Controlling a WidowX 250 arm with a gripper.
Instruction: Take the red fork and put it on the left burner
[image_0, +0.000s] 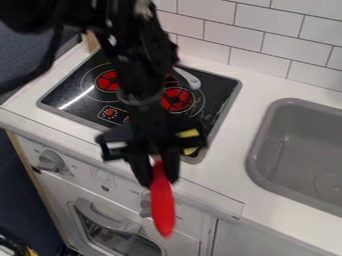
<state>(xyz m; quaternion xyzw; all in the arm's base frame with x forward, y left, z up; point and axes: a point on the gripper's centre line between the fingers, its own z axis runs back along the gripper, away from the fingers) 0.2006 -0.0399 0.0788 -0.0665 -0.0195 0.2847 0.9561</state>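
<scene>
White counter (232, 131), inset grey sink (300, 142), black stovetop (218, 91), pale utensil (190, 78) and yellow object (190, 134) on the stovetop

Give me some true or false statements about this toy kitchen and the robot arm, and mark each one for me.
1. The hand is holding the red utensil. True.
2. The red utensil is lying on the left burner. False: it hangs from the hand, in front of the counter.
3. In the picture, the sink is to the right of the stovetop. True.
4. The left burner and the right burner are blue. False: both show red.
5. A pale utensil is at the stovetop, near the right burner. True.
</scene>
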